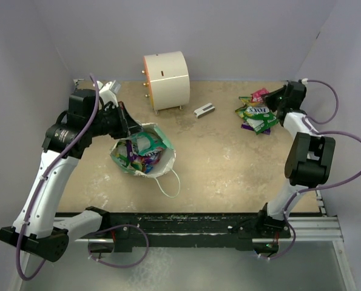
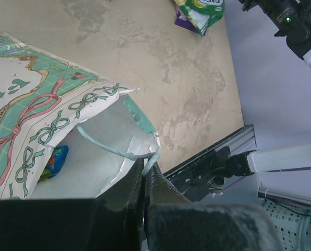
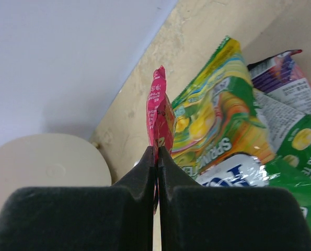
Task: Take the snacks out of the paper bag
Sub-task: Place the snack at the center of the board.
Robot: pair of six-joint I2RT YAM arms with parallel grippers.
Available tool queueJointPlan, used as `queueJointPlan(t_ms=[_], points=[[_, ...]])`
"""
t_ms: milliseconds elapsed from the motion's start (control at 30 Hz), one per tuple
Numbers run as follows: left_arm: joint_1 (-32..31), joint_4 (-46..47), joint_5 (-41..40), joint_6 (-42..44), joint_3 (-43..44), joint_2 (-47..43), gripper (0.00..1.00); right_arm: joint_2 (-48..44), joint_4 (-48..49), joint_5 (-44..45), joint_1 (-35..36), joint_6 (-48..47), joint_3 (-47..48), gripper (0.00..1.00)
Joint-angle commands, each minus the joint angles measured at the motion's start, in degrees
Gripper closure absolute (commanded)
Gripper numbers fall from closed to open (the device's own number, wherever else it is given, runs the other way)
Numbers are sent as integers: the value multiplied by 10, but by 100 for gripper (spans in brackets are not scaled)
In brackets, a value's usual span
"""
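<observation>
The paper bag (image 1: pixel 142 153) stands open at the left, with several snacks (image 1: pixel 139 151) inside. My left gripper (image 1: pixel 129 126) sits at its upper rim. In the left wrist view the left gripper (image 2: pixel 146 163) is shut on the bag's thin mint handle cord (image 2: pixel 113 149), and a blue packet (image 2: pixel 56 159) shows inside the bag (image 2: pixel 50 104). My right gripper (image 1: pixel 278 102) is at the far right over a pile of snacks (image 1: pixel 256 114). In the right wrist view the right gripper (image 3: pixel 156 151) is shut on a pink packet (image 3: pixel 159 112), held upright beside green packets (image 3: pixel 218 125).
A white cylinder with an orange rim (image 1: pixel 167 79) stands at the back centre and also shows in the right wrist view (image 3: pixel 40 167). A small grey-white block (image 1: pixel 204 110) lies to its right. The bag's other loop handle (image 1: pixel 168 182) trails toward the front. Walls enclose the back and sides.
</observation>
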Motion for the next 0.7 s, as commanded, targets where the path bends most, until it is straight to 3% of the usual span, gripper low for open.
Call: queueJointPlan(t_ms=[0,367,533,667], points=[[0,6,-22,19,27,0,100,2,33,-40,-18,26,2,100],[0,21,-7,19,24,18,100,16,94,-67,-51,8,-121,100],[0,28,3,15,19,19,100,22,93,-89,-60,-12,-141,100],[0,27,9,15,16,17,100,27,73,-104,-59,-35,-135,94]])
